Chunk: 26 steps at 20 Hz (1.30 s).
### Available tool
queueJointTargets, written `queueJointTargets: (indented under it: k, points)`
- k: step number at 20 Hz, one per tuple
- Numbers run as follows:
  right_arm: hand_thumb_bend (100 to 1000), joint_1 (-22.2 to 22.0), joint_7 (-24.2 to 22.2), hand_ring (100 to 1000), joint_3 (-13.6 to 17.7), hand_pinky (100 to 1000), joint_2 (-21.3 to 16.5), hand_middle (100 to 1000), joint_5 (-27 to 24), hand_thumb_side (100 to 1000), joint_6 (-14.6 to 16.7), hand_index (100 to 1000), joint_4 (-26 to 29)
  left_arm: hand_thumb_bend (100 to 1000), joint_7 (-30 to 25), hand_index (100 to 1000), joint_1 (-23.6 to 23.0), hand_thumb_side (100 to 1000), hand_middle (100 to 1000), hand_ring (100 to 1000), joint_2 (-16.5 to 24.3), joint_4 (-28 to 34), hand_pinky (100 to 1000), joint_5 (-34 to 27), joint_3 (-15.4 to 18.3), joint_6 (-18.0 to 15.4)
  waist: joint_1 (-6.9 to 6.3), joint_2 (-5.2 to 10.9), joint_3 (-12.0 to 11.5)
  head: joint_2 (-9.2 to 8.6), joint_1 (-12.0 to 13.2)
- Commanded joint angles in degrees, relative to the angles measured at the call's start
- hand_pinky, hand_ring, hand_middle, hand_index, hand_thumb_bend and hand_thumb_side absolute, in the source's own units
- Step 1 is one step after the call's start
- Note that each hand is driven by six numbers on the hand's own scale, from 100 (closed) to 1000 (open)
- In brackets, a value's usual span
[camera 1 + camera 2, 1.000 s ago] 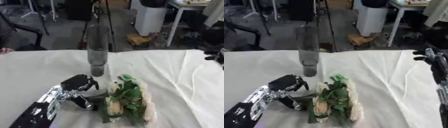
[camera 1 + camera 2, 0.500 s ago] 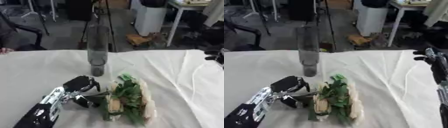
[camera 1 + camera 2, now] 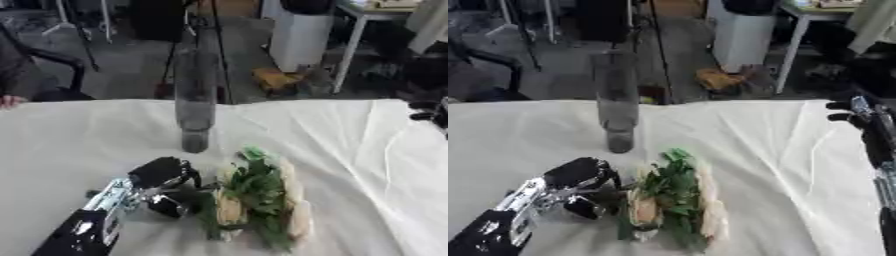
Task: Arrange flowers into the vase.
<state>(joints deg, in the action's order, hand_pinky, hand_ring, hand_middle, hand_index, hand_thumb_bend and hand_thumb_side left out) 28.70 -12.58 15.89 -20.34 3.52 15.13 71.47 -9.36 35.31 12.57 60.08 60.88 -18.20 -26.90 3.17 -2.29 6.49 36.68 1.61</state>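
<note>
- Left eye view: the vase [image 3: 194, 107], a tall clear tube, stands upright on the white cloth [image 3: 79, 135], behind the middle of the table.
- The flowers [image 3: 255, 200] lie flat on the cloth in front of the vase and a little to its right. The bunch is one bundle of green leaves with pale blooms along both sides. Its long axis runs from left to right, with a green tip pointing up toward the vase.
- The left hand [image 3: 164, 179] comes in from the lower left corner on a black and silver arm. It lies just left of the flowers. Its dark fingers are curled toward the left, stem end of the bunch and seem to touch it there, but I cannot tell whether they pinch a stem.
- Of the right hand this view shows only a dark sliver at the right edge, too little to read.
- Right eye view: here the right hand [image 3: 857, 111] shows plainly at the right edge, above the cloth's far right part and well apart from the flowers. Its fingers look fairly straight and hold nothing.
- The vase stands further left in this view. The flowers lie in front of it, pointing the same way.
- The left hand again lies just beside the bunch on its left, fingers bent against the leaves.
</note>
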Motion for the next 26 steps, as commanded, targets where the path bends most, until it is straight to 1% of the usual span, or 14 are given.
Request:
queueJointTargets:
  k: [1,2,4,6,9,11,12,13,14,15,20,24,25,26]
  points:
    - [100,0.7,0.0,738,0.4,674,-1.0,705,0.1,890,0.0,707,1.1,525,0.1,577,0.4,302,100,189,0.0,-0.1,301,0.6,-0.4,-0.1,-0.03,0.38,0.1,0.09,-0.1]
    - [100,0.7,0.0,738,0.4,674,-1.0,705,0.1,890,0.0,707,1.1,520,0.1,553,0.4,302,100,147,0.0,0.0,259,0.5,-0.4,-0.1,-0.03,0.39,0.1,0.09,-0.1]
    - [100,0.7,0.0,738,0.4,675,-1.0,705,0.1,890,0.0,707,1.1,499,0.1,515,0.4,295,100,105,0.0,0.0,219,0.5,-0.5,0.0,-0.02,0.4,0.1,0.08,-0.1]
    - [100,0.7,-0.1,738,0.3,675,-1.0,705,0.1,891,0.0,707,1.1,478,-0.2,492,0.3,300,100,100,-0.1,-0.1,192,0.4,-0.5,0.0,-0.02,0.4,0.1,0.1,-0.1]
    - [100,0.7,0.0,738,0.4,675,-1.0,705,0.1,891,0.0,707,1.1,455,-0.9,500,0.3,323,100,100,-0.1,-0.5,177,0.3,-0.5,0.1,-0.01,0.41,0.1,0.13,-0.2]
    - [100,0.7,-0.1,738,0.4,675,-0.9,705,0.1,890,0.0,707,1.1,421,-1.5,509,0.3,347,100,104,-0.1,-0.6,174,0.1,-0.4,0.2,-0.01,0.41,0.1,0.14,-0.1]
    - [100,0.7,-0.1,738,0.4,675,-0.9,705,0.1,890,0.0,707,1.1,408,-1.7,512,0.3,341,100,101,-0.1,-0.7,164,-0.1,-0.3,0.3,-0.02,0.42,0.1,0.15,-0.1]
    - [100,0.7,-0.1,738,0.4,675,-0.9,705,0.1,890,0.0,707,1.1,403,-2.0,510,0.3,350,100,100,-0.1,-0.8,141,-0.2,-0.3,0.4,-0.02,0.43,0.1,0.15,-0.2]
    - [100,0.7,-0.1,737,0.4,675,-0.9,705,0.1,890,0.0,707,1.1,396,-2.1,505,0.4,353,100,100,-0.2,-0.8,100,-0.4,-0.2,0.5,-0.02,0.44,0.1,0.13,-0.2]
    - [100,0.7,-0.1,737,0.4,675,-0.8,705,0.1,890,0.0,707,1.1,390,-2.3,499,0.4,352,100,100,-0.2,-0.8,100,-0.6,-0.1,0.7,-0.02,0.44,0.1,0.13,-0.2]
    - [100,0.7,-0.1,737,0.4,675,-0.8,705,0.2,891,-0.1,708,1.2,450,-2.4,452,0.5,392,100,100,-0.4,-0.9,100,-2.4,0.3,1.4,-0.01,0.43,0.2,0.16,-0.2]
    - [100,0.7,0.0,737,0.5,675,-0.8,705,0.3,890,-0.1,708,1.1,510,-1.8,440,0.7,381,100,100,-0.2,-0.2,100,-4.7,0.6,1.7,-0.01,0.44,0.2,0.13,-0.2]
    - [100,0.7,0.0,737,0.5,675,-0.8,705,0.3,890,-0.1,707,1.2,512,-1.4,432,0.7,400,100,100,-0.1,0.3,100,-5.1,0.8,1.7,-0.01,0.44,0.2,0.12,-0.2]
    - [100,0.7,0.0,737,0.5,675,-0.8,705,0.3,890,-0.1,707,1.2,512,-1.1,432,0.8,400,100,100,0.0,0.8,100,-5.7,0.9,1.8,-0.02,0.45,0.2,0.13,-0.2]
